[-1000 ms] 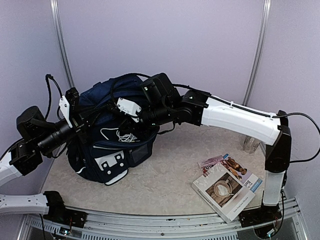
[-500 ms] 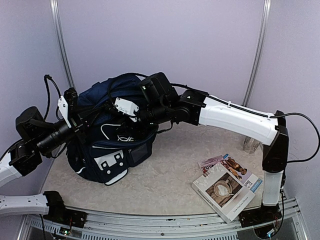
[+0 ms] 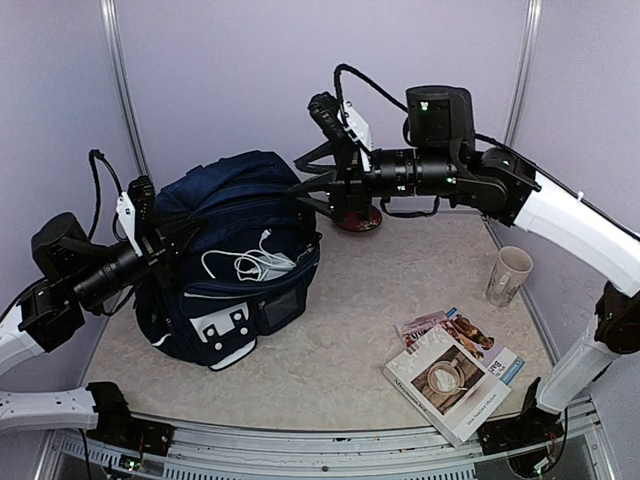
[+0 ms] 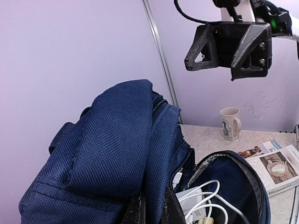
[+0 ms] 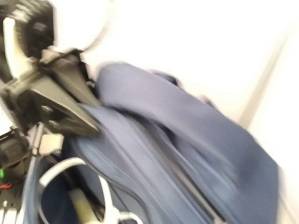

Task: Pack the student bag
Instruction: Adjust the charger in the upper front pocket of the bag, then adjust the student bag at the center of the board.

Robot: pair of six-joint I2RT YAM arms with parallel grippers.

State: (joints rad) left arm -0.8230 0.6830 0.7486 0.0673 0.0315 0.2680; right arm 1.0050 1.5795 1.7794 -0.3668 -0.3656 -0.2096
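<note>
Hovering spread and empty up beside the bag [image 3: 235,200], the right gripper [image 3: 297,174] is nearer the books [image 3: 450,375], while the left gripper [image 3: 178,232] pinches the bag's rim.

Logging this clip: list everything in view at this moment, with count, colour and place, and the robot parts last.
student bag: one, navy blue, left half of the table, top open.
charger and cable: one, white, inside the bag's opening.
mug: one, beige, upright on the right side of the table.
book: one, white cover with a cup photo, near right.
magazine: one, multicoloured, partly under the book.
round object: one, reddish-brown, far side, partly hidden by the right gripper.
table: one, pale mottled.
left gripper: one, black, clamped on the bag's rim.
right gripper: one, black, open and empty, raised to the right of the bag.
</note>
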